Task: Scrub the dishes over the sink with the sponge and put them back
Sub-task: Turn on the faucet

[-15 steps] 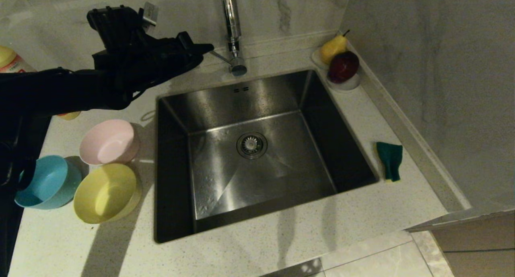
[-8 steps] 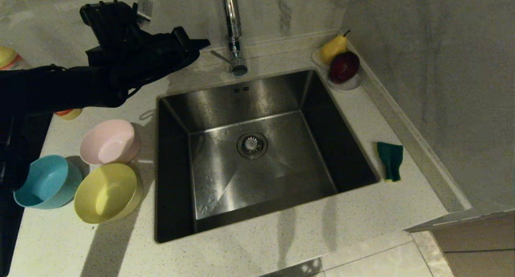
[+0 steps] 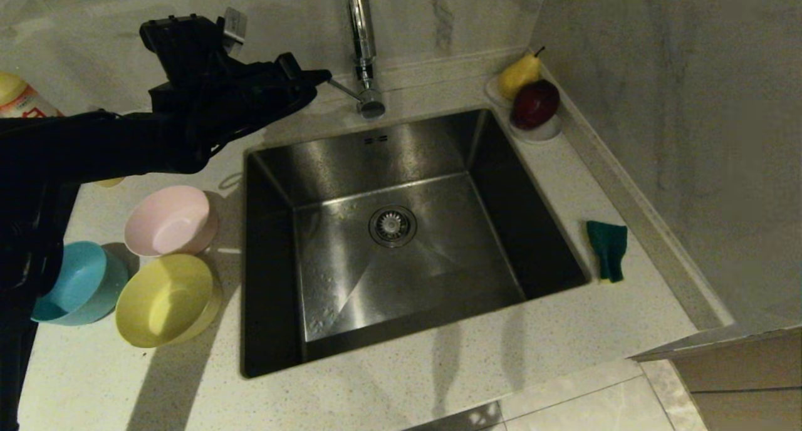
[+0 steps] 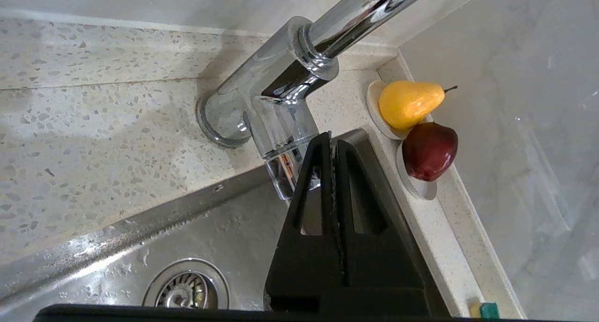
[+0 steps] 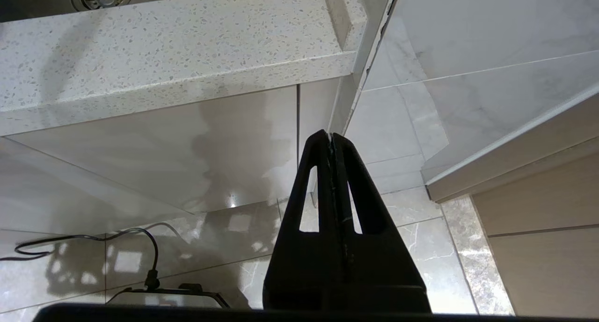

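A: What is hidden or cut off?
B: The tap (image 3: 362, 49) runs out of the head view at its top, and the left arm covers part of the light blue bowl (image 3: 84, 284). The right gripper (image 5: 331, 137) shows only in its wrist view, hanging below the counter edge, fingers pressed together on nothing.
A: And the left gripper (image 3: 322, 76)?
B: Its jaws are closed and empty, tips just beside the chrome tap lever.
A: Materials?
B: The sink (image 3: 401, 168) is brushed steel, square, with a round strainer. The pink bowl (image 3: 168, 221) and yellow bowl (image 3: 166, 299) are smooth plastic, left of it on speckled stone. The sponge (image 3: 608, 249) lies green face up on the right.
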Available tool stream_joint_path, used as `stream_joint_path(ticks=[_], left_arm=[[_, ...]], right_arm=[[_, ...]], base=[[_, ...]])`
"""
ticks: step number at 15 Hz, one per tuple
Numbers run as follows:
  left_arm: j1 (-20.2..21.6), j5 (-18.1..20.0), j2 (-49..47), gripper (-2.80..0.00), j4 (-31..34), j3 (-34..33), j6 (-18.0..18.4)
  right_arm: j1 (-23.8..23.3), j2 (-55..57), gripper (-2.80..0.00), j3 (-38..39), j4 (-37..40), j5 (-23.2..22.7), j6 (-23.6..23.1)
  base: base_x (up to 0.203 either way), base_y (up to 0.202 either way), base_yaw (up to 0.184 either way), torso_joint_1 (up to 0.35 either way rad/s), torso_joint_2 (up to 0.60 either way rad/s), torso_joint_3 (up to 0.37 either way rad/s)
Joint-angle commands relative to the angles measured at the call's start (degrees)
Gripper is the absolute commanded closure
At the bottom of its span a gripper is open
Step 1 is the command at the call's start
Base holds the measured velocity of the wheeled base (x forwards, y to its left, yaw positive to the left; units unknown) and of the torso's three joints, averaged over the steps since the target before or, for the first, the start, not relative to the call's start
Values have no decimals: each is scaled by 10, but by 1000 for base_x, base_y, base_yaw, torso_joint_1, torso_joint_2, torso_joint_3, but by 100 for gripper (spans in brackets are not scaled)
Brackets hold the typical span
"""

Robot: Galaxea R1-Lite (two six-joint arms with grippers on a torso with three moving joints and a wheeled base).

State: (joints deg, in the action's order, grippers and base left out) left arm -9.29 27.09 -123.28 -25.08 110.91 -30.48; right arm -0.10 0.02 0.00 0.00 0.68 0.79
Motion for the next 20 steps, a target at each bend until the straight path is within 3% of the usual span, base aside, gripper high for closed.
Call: stream_joint_path(ticks=[1,10,20], left_arm=[[0,2,-4,0,0,-1,0],[-6,1,1,0,5,-11,4],[-11,-28,29,0,-29,-117,22]], right_arm=[[0,1,0,0,0,0,0],[0,0,0,0,0,0,0],[0,0,0,0,0,0,0]], base=[[0,0,0,0,0,0],[0,0,0,0,0,0],[0,0,0,0,0,0]])
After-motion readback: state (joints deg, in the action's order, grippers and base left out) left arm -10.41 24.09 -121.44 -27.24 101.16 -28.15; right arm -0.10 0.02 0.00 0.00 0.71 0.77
